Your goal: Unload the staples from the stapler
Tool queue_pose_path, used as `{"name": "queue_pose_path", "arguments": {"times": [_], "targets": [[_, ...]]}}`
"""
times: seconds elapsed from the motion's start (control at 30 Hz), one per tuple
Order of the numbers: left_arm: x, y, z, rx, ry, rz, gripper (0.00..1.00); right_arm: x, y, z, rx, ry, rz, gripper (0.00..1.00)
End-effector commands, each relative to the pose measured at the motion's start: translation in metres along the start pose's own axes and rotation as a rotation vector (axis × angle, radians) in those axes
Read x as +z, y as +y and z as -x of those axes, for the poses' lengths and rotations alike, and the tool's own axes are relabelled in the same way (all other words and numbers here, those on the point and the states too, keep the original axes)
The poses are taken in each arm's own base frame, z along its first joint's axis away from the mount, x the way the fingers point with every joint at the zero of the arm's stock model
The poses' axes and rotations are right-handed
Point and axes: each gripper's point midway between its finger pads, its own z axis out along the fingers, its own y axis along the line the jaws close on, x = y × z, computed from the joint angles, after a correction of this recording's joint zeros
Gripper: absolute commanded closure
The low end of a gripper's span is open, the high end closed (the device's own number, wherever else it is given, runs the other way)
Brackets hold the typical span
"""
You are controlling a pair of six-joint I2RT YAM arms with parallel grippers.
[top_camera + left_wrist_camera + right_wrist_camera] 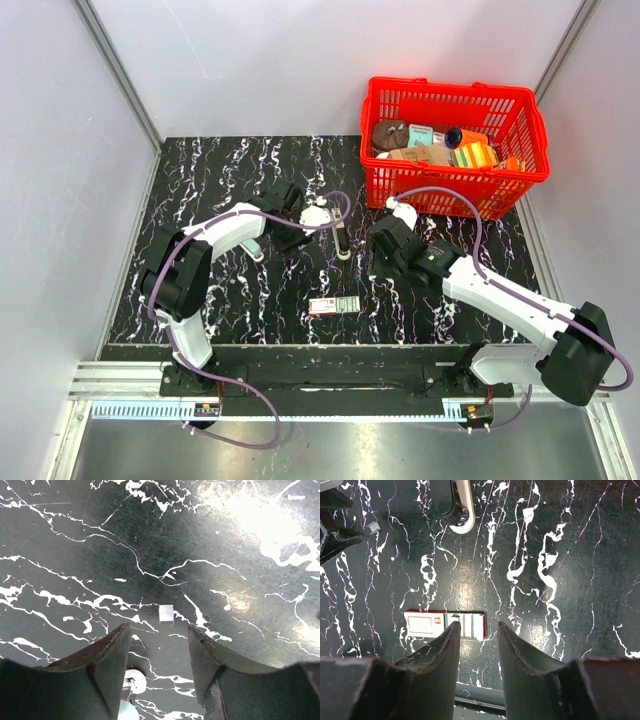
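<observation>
The stapler (343, 243) lies on the black marbled table between the two arms. In the right wrist view, the stapler's (464, 515) pale top and dark body run off the upper edge. A small silvery block of staples (166, 614) rests on the table just beyond my left gripper (160, 629), which is open with nothing between its fingers. The same staples (372, 527) appear beside the left fingers in the right wrist view. My right gripper (478, 625) hovers open and empty over the table. From above, the left gripper (292, 238) is left of the stapler and the right gripper (380, 262) is to its right.
A flat red-and-white staple box (333, 305) lies near the table's front edge, and part of the box (445, 625) is behind the right gripper's left finger. A red basket (455, 145) full of items stands at the back right.
</observation>
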Motion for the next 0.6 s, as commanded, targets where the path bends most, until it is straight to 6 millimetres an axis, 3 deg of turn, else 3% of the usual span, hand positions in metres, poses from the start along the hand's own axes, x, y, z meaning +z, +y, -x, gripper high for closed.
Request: {"name": "queue_pose_path", "arguments": {"times": [0.0, 0.1, 0.13, 0.23, 0.4, 0.57], "targets": [[-0.006, 0.008, 0.020, -0.075, -0.048, 0.034, 0.45, -0.003, 0.001, 0.011, 0.003, -0.043, 0.015, 0.58], [-0.003, 0.011, 0.024, -0.108, -0.045, 0.036, 0.44, -0.003, 0.002, 0.011, 0.002, -0.041, 0.017, 0.58], [-0.001, 0.011, 0.024, -0.114, -0.041, 0.031, 0.37, -0.003, 0.002, 0.011, 0.001, -0.040, 0.016, 0.58], [0.006, 0.013, 0.020, -0.139, -0.015, 0.038, 0.34, -0.004, 0.001, 0.011, 0.001, -0.044, 0.016, 0.58], [0.015, 0.010, 0.014, -0.134, 0.009, 0.015, 0.34, -0.003, 0.003, 0.012, 0.001, -0.042, 0.020, 0.58], [0.019, 0.001, 0.007, -0.107, 0.034, -0.035, 0.42, -0.004, 0.003, 0.014, 0.004, -0.050, 0.020, 0.58]]}}
